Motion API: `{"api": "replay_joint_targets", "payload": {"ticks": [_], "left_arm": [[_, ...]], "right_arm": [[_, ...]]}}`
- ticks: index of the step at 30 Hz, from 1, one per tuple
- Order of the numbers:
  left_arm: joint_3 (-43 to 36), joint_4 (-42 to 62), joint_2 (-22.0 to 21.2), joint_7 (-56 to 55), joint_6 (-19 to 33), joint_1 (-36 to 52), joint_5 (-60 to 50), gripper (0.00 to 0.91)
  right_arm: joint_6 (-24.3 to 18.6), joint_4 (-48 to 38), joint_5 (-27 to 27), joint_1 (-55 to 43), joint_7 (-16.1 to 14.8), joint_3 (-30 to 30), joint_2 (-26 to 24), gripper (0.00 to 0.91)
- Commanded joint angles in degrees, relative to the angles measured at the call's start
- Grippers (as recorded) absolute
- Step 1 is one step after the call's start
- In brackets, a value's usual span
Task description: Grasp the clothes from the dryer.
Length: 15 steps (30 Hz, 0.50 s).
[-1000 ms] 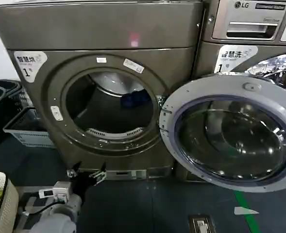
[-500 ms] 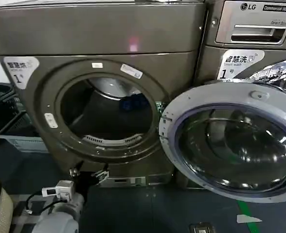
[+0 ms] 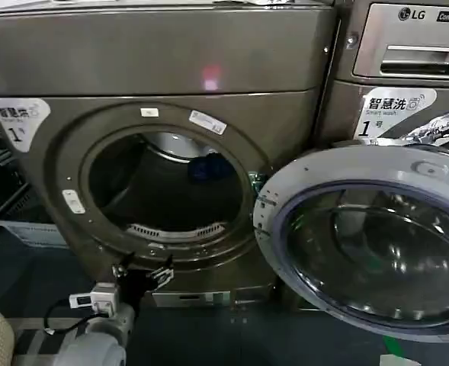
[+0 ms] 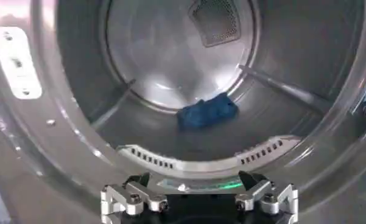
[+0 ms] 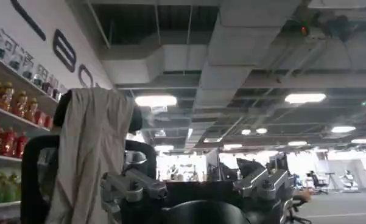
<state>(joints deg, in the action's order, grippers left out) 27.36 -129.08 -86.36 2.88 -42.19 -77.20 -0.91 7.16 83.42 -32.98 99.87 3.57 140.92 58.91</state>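
Note:
The dryer (image 3: pixel 163 61) stands in front of me with its round opening uncovered. A small blue piece of clothes (image 3: pixel 206 167) lies deep inside the drum, toward the back; in the left wrist view the blue clothes (image 4: pixel 207 111) rest on the drum floor below the rear wall. My left gripper (image 3: pixel 142 270) hovers open just below and in front of the drum's lower rim, well short of the clothes; the same left gripper (image 4: pixel 197 190) holds nothing. My right gripper (image 5: pixel 193 179) is open and empty, pointing up at a ceiling far from the dryer.
The dryer's round door (image 3: pixel 369 236) swings wide open to the right, filling the space in front of the neighbouring LG washer (image 3: pixel 407 53). Baskets (image 3: pixel 22 217) sit on the floor to the left. A chair with a draped cloth (image 5: pixel 88 152) stands near the right gripper.
The dryer has grown larger and shifted in the head view as I moved closer. The left gripper is now slightly nearer to the drum's lower rim.

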Motion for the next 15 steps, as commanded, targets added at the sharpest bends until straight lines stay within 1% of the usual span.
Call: {"api": "replay_joint_targets", "payload": {"ticks": [1, 15], "left_arm": [[0.01, -0.03, 0.03, 0.12, -2.81, -0.02, -0.09, 0.907], [-0.09, 0.14, -0.03, 0.08, -2.81, -0.01, -0.43, 0.907]], "right_arm": [[-0.03, -0.07, 0.02, -0.01, 0.01, -0.03, 0.02, 0.907], [-0.04, -0.24, 0.05, -0.16, -0.04, -0.25, 0.04, 0.907]]}}
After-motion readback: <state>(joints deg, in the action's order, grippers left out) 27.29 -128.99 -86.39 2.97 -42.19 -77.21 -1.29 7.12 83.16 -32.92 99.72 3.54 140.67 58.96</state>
